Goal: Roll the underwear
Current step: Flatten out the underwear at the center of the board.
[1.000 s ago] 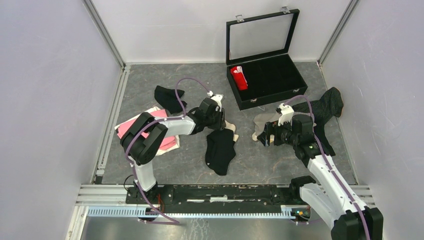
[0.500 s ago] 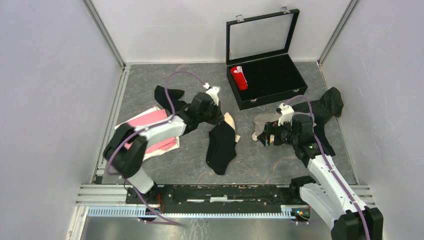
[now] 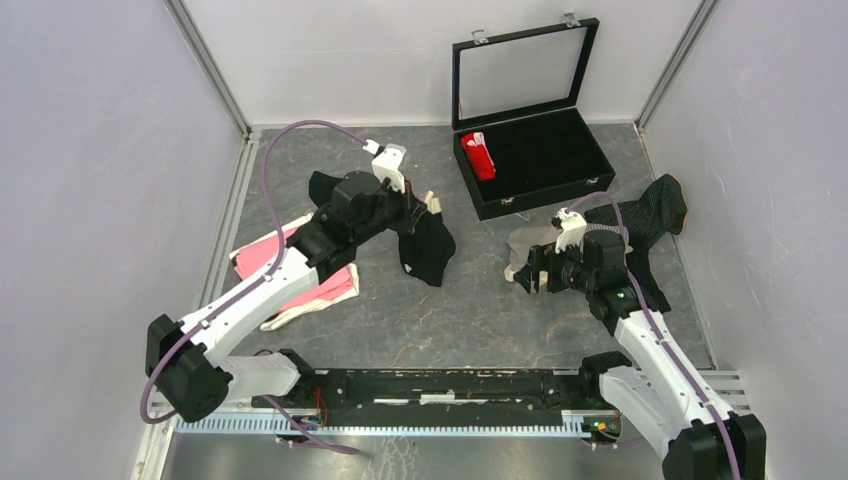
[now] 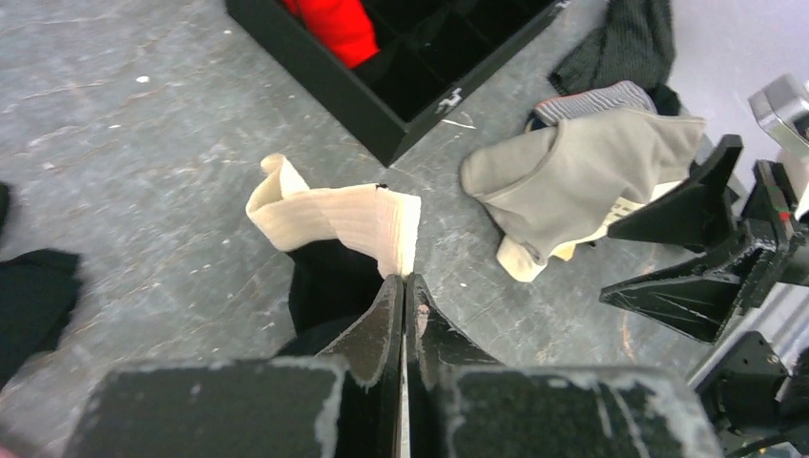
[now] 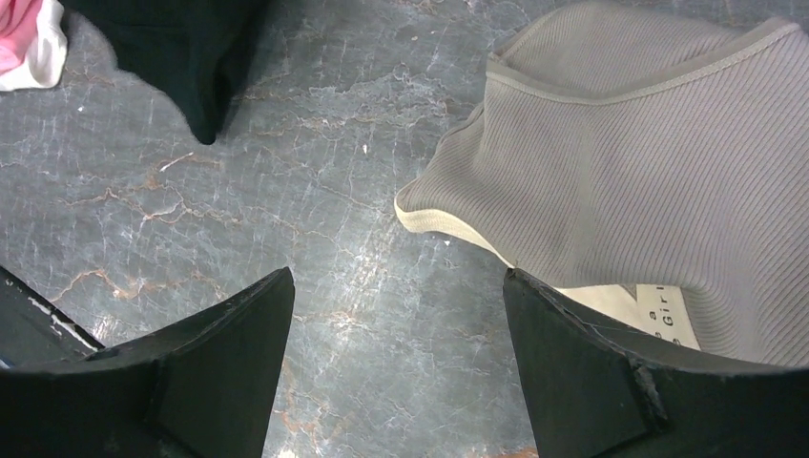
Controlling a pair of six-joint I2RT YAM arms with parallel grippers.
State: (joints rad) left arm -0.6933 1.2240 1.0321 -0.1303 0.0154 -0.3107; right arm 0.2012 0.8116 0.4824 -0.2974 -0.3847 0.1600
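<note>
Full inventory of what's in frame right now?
case: 1, black, glass lid open, far right-centre
rolled garment: 1, red, case's left compartment
held bundle: 1 garment, black and cream, mid-table
loose black garment: 1, far left, behind left arm
pink garment: 1, pink on white, left
grey-beige garment: 1, right of centre
pinstriped garment: 1, dark, right edge
left gripper: 1, black, jaws shut on held bundle
right gripper: 1, black, jaws open, beside grey-beige garment

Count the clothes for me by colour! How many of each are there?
Red: 1, the red roll in the case.
Black: 2, the loose black piece and the held black piece, cream-edged, in the left gripper.
Pink: 1, the pink piece.
Grey-beige: 1, the grey-beige piece.
Dark pinstriped: 1, the pinstriped piece.
Total: 6.
</note>
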